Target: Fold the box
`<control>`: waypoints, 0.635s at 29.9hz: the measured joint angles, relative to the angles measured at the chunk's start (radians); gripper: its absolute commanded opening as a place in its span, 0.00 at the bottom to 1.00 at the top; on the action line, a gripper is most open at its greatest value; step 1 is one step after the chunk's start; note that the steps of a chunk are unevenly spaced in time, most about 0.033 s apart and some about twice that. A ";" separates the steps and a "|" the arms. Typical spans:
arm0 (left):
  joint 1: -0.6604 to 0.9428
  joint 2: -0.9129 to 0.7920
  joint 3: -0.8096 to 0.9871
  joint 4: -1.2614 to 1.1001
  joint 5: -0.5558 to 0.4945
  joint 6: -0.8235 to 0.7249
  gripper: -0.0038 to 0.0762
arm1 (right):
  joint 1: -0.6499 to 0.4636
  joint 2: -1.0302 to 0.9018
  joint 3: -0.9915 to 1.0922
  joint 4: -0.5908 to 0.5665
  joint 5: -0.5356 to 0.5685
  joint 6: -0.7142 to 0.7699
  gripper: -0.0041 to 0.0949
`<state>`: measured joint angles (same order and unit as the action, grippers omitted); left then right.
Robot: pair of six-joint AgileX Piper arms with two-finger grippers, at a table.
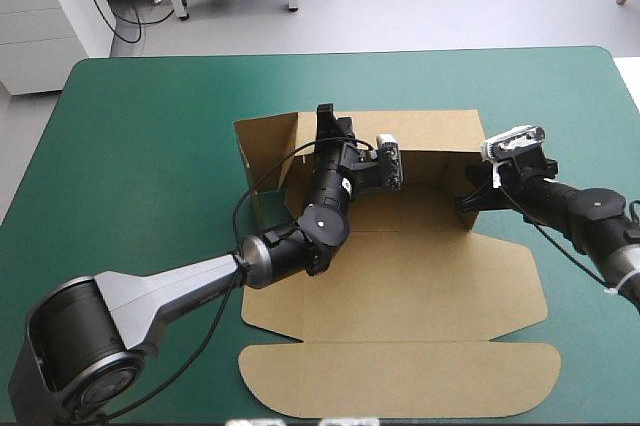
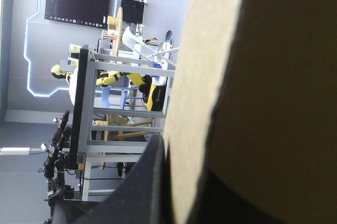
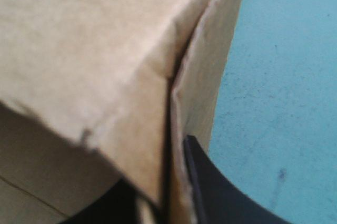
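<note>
The brown box (image 1: 400,276) lies mid-table with its back wall raised and its lid (image 1: 400,378) flat toward the near edge. My left gripper (image 1: 325,124) stands at the top edge of the back wall, shut on it. In the left wrist view, board (image 2: 237,77) fills the space between the fingers, with one black finger (image 2: 150,182) pressed to its outer face. My right gripper (image 1: 468,203) pinches the raised right side wall. The right wrist view shows that wall's corner fold (image 3: 179,103) clamped, with a black finger (image 3: 210,192) on its outer side.
The teal-green cover (image 1: 140,166) lies bare to the left, behind and to the right of the box. A side flap (image 1: 262,146) stands up at the box's back left corner. The lid reaches almost to the table's near edge.
</note>
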<state>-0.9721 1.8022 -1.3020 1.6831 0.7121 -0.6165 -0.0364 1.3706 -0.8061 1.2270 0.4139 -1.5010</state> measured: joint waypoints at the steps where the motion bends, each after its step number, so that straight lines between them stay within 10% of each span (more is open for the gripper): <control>1: 0.000 0.000 0.000 -0.004 0.006 0.000 0.04 | 0.017 0.001 0.000 0.000 -0.026 0.000 0.04; 19: 0.008 0.000 0.003 -0.012 0.033 0.000 0.06 | 0.152 0.003 0.001 -0.026 -0.222 0.085 0.04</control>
<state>-0.9644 1.8022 -1.2994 1.6710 0.7448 -0.6165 0.1160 1.3734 -0.8053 1.2014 0.1915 -1.4165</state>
